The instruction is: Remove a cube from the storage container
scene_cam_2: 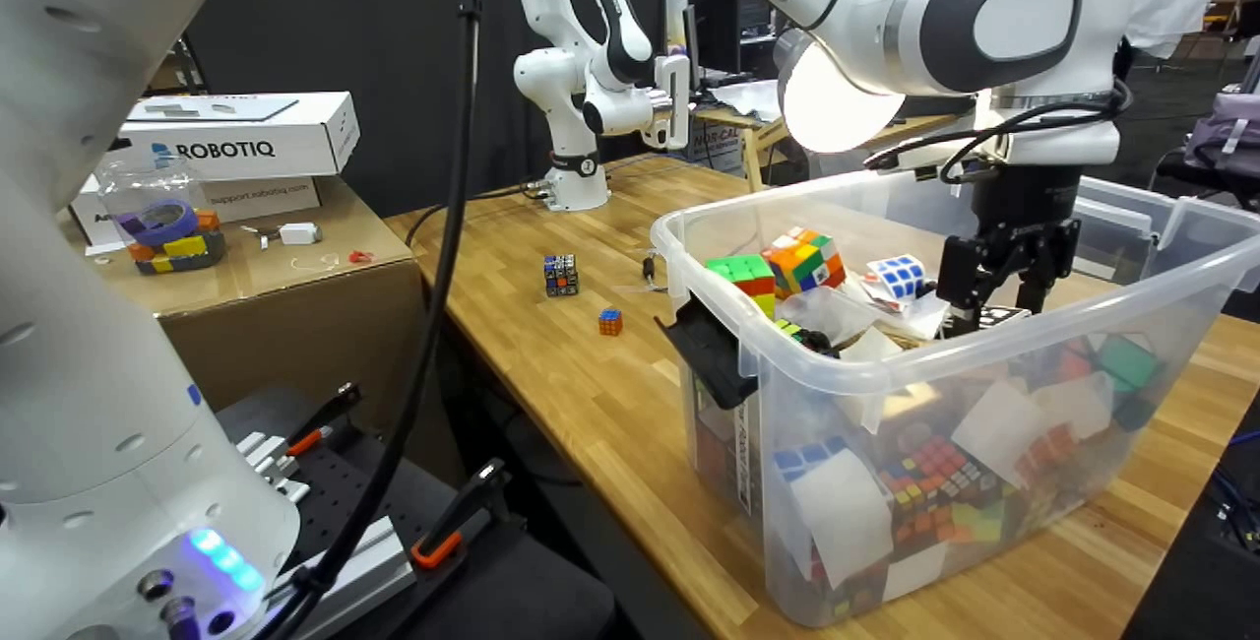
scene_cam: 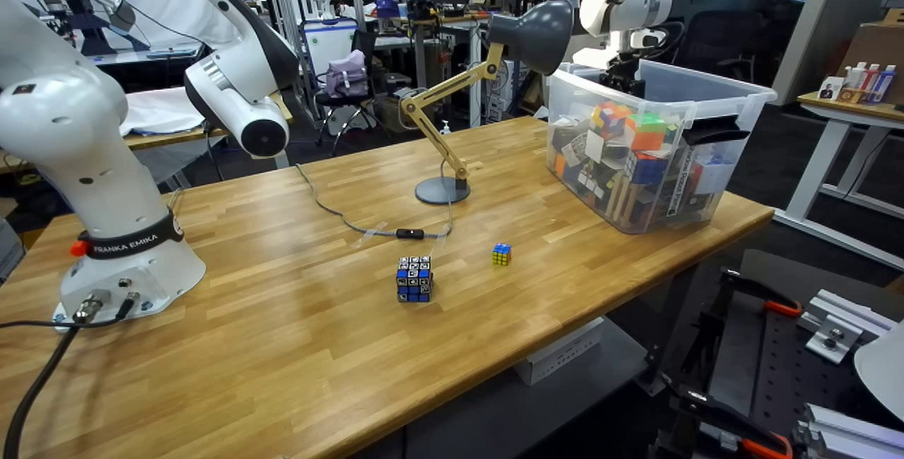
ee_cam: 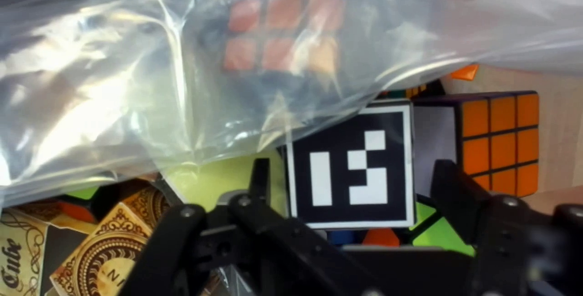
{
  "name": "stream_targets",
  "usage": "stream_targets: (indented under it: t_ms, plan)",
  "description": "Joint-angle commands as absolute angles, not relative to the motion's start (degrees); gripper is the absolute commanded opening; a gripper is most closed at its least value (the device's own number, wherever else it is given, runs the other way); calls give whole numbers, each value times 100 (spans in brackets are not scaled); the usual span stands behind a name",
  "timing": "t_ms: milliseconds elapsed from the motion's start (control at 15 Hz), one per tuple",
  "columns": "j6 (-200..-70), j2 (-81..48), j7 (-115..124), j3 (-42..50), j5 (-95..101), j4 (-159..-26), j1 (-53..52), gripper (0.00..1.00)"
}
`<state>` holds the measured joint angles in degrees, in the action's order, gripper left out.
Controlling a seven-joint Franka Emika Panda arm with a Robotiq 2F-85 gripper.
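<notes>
The cube [ee_cam: 350, 173], with a black top face and white blocky marks, lies among other items in the clear storage container [scene_cam_2: 856, 376]. The container also shows in an exterior view [scene_cam: 756, 95]. My gripper [ee_cam: 353, 166] is open and points down inside the container. Its fingers are either side of the cube, with a gap on each side in the wrist view. Clear plastic covers the cube's upper left corner. In an exterior view, the gripper [scene_cam_2: 998, 305] is low over the pile, with a black-and-white face [scene_cam_2: 1006, 316] between its fingers.
A clear plastic bag [ee_cam: 136, 82], an orange-faced cube [ee_cam: 501, 141] and a gold patterned box [ee_cam: 104, 250] surround the cube. On the table stand a dark blue cube [scene_cam: 414, 279], a tiny cube [scene_cam: 501, 254] and a lamp [scene_cam: 441, 191]. Another arm [scene_cam: 106, 127] stands at the table's far end.
</notes>
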<state>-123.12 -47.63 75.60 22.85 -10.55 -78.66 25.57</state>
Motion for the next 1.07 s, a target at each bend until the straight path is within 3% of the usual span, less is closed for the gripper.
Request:
stream_targets:
  t_ms: [0,200,1000]
  plan:
    - [-12146,-4809,7590,2195,-1078,-7707,2668,60]
    - [-12150,-4812,7574,2190,-1078,-7683,2679,38]
    - [-12552,-4419,7618,2407,-1225,-7843,2689,38]
